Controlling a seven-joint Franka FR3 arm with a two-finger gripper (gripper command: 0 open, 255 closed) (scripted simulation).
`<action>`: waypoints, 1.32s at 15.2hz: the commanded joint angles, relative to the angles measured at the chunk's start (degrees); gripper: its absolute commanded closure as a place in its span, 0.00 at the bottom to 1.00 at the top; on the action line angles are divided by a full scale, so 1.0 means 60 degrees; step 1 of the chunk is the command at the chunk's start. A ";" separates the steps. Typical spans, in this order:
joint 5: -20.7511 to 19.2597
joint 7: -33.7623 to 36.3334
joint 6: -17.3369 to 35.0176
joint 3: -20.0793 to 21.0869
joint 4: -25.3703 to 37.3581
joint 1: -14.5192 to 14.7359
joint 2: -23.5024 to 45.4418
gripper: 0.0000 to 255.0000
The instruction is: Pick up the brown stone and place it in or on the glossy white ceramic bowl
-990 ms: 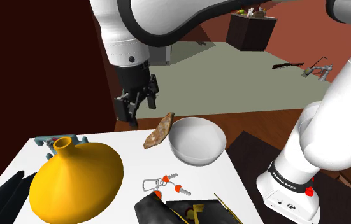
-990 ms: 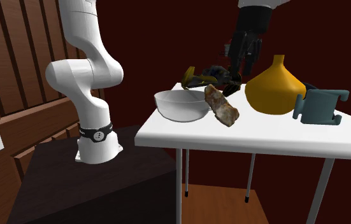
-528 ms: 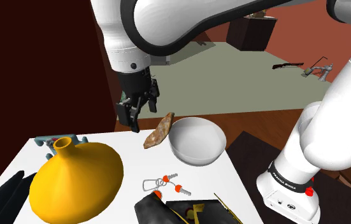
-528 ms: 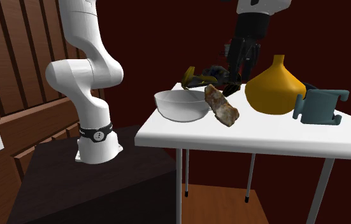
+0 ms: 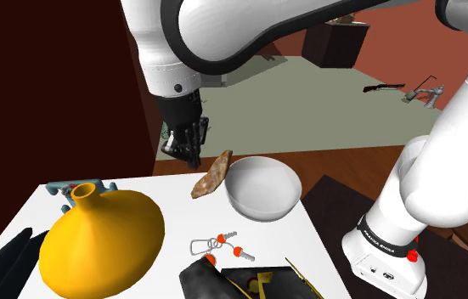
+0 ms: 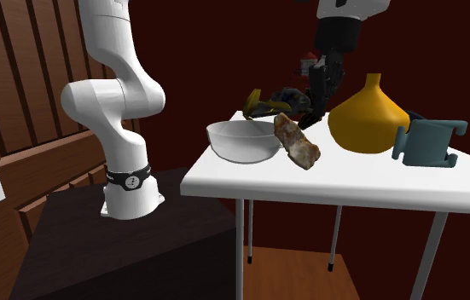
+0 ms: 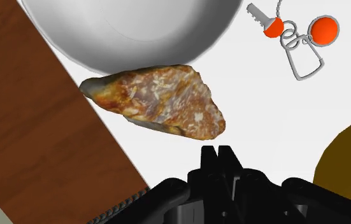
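The brown mottled stone leans tilted against the outside of the white bowl at the far edge of the white table. My black gripper hangs just above the table beside the stone, on the shoulder view's left, with its fingers shut together on nothing. In the second exterior view the stone stands in front of the gripper, next to the bowl. Seen from the wrist, the stone lies just beyond the closed gripper, touching the bowl, which is empty.
A large yellow vase fills the table's left part. A key ring with red tags lies near the middle. A teal object sits behind the vase; dark items crowd the front edge. The stone lies close to the table's edge.
The fingers, apart a second ago, have closed together with nothing between them. The hand shifted slightly toward the stone. Stone and bowl have not moved.
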 commanded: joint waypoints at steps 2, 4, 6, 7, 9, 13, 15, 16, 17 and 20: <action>0.0000 0.0000 0.0000 0.0000 0.0000 0.0000 0.0000 1.00; 0.0000 0.0000 0.0000 0.0000 0.0000 0.0000 0.0000 1.00; 0.0000 0.0000 0.0000 0.0000 0.0000 0.0000 0.0000 0.00; 0.0234 -0.2083 0.0288 -0.0088 -0.0634 -0.0003 -0.0653 0.00; 0.0725 -0.6417 0.0835 -0.0583 -0.1835 0.0181 -0.1883 0.00; 0.1224 -1.4886 0.1595 -0.2503 -0.3347 0.1123 -0.3231 0.00; 0.1211 -1.4867 0.1863 -0.2523 -0.3552 0.1185 -0.3166 0.00; 0.1214 -1.4865 0.1996 -0.2510 -0.3652 0.1189 -0.3132 0.00; 0.1217 -1.4862 0.2130 -0.2496 -0.3750 0.1192 -0.3096 0.00; 0.1222 -1.4854 0.2534 -0.2451 -0.4033 0.1199 -0.2974 0.00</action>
